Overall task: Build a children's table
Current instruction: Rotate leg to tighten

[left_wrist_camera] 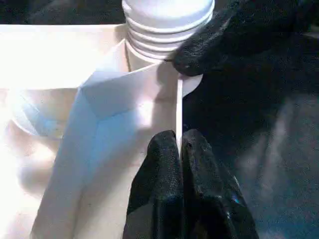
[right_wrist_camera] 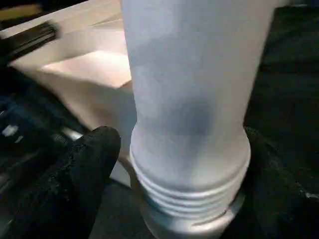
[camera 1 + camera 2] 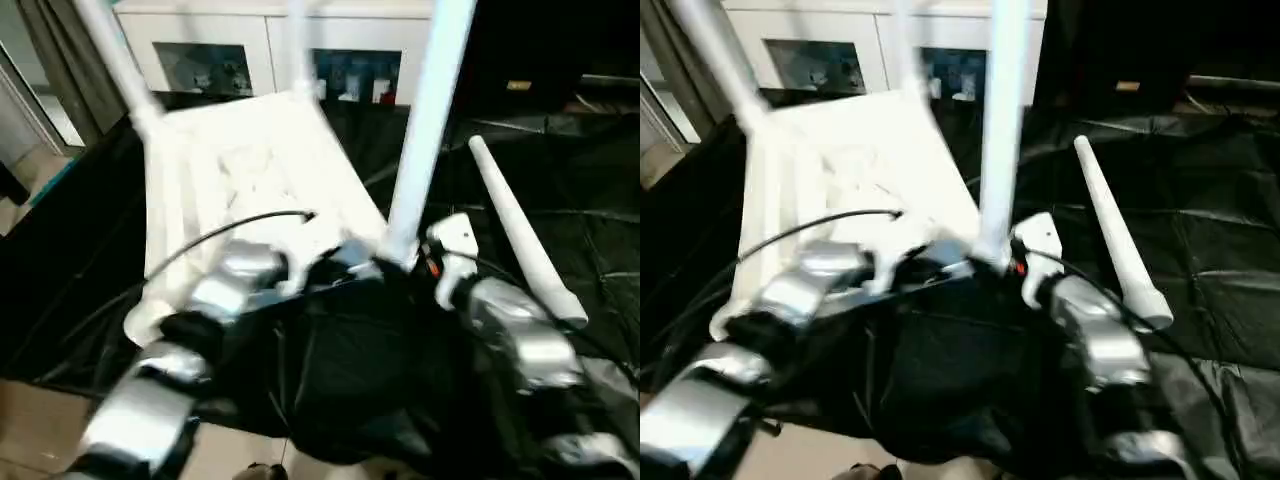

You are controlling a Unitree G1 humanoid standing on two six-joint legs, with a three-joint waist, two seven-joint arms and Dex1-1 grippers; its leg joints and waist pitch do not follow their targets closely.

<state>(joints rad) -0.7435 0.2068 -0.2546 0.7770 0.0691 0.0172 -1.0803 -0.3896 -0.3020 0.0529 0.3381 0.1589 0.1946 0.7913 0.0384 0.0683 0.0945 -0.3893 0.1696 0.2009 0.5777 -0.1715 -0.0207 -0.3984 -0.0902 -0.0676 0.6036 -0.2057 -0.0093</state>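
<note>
Black fingers (image 1: 164,169) of the left gripper (image 1: 178,144) pinch the upside-down table top's (image 3: 250,170) thin rim. Right gripper (image 2: 182,149) fingers sit spread around the near leg (image 3: 425,130), probably loosely. Both forearms reach forward. Next: twist that leg tight, then grab the spare leg (image 3: 520,235) lying beside it.

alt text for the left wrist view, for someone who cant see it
The left gripper, fingers closed, pinches the thin white edge of the upside-down table top near a corner. Just beyond, a white leg with a ribbed end sits in the corner socket, one black finger of the right gripper against it.
</note>
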